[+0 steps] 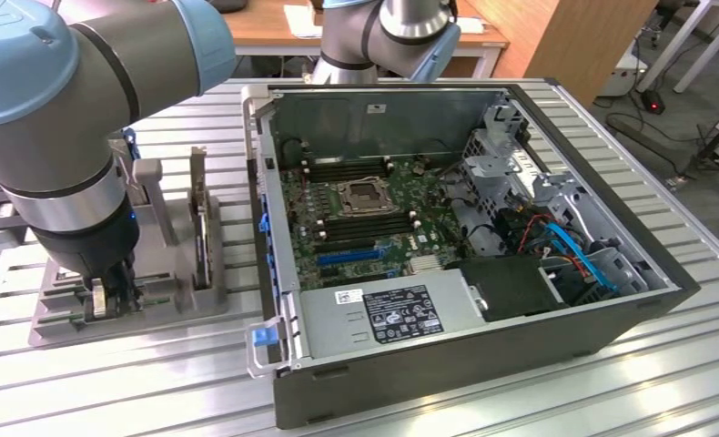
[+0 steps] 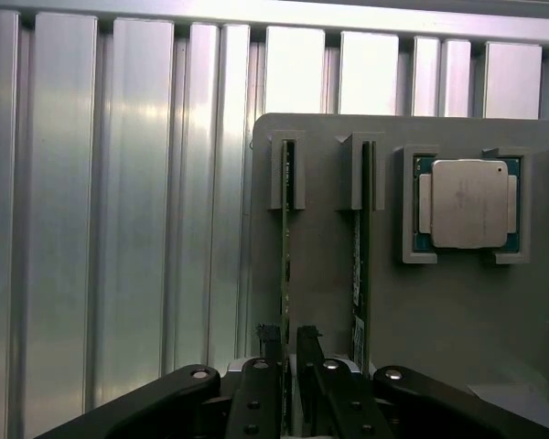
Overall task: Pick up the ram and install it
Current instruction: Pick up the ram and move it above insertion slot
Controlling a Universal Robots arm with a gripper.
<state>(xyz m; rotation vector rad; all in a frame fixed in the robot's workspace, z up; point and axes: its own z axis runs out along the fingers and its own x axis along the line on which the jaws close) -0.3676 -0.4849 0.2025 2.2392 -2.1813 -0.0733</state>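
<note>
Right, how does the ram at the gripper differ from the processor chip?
The ram stands on edge in a slot; the processor chip lies flat in a square recess. The ram is long, thin and green; the processor chip is square and silver. The gripper is at the ram, apart from the processor chip. Both sit in the grey holder.

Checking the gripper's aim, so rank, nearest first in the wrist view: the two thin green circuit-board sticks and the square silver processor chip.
1. Thin green ram stick, straddled by the gripper.
2. Second green stick, in the neighbouring slot.
3. Square silver processor chip, in its recess beyond both sticks.
</note>
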